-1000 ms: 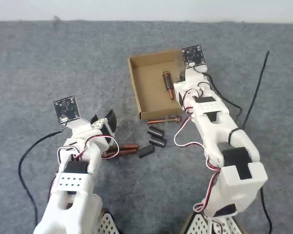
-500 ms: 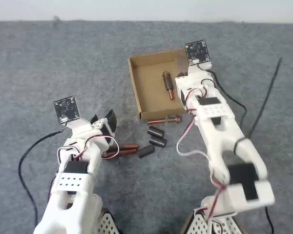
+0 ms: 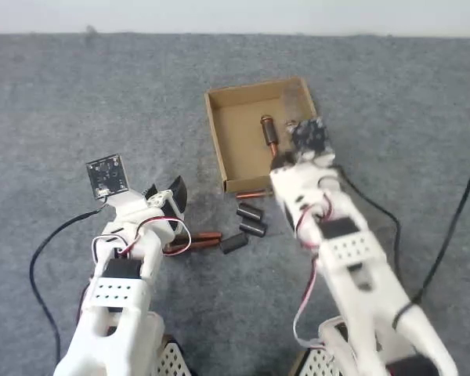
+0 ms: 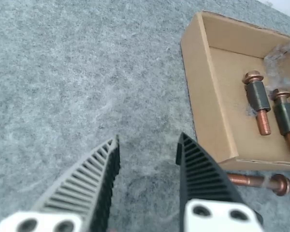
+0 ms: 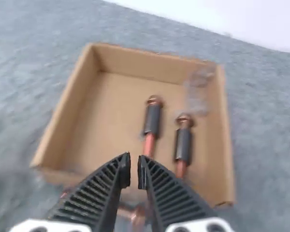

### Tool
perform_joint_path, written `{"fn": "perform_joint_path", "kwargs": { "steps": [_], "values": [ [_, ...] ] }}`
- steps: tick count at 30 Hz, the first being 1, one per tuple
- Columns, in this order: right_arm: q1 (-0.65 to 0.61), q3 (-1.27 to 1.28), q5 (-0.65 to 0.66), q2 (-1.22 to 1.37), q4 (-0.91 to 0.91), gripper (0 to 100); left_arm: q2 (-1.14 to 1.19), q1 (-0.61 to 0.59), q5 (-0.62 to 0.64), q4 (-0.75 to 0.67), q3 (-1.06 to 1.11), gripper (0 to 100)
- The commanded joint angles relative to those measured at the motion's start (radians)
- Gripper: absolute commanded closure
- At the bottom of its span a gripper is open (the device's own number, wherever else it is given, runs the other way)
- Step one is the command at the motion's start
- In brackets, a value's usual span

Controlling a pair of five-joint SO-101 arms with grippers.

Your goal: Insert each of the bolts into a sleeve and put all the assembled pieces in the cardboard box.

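Bolts [image 5: 152, 118], two of them sleeved, are lying in the box [image 5: 63, 128]; a bare bolt [image 4: 256, 181] is lying just outside. Right gripper [image 5: 134, 166] is hovering there, nearly closed, empty. Left gripper [image 4: 147, 142] is gaping over the mat [image 4: 63, 72].

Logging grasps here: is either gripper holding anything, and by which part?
Nothing is held. The left gripper is open over bare carpet; the right gripper is almost shut and empty.
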Motion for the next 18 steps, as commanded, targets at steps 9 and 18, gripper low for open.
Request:
{"fn": "perform_joint_path", "kwargs": {
  "steps": [9, 18],
  "values": [
    [-0.272, 0.037, 0.018, -0.240, 0.469, 99.0, -0.032, -0.002, 0.006, -0.028, -0.005, 82],
    [-0.335, 0.043, 0.029, -0.239, 0.450, 91.0, -0.032, -0.002, 0.006, -0.028, -0.005, 82]
  ]
}}
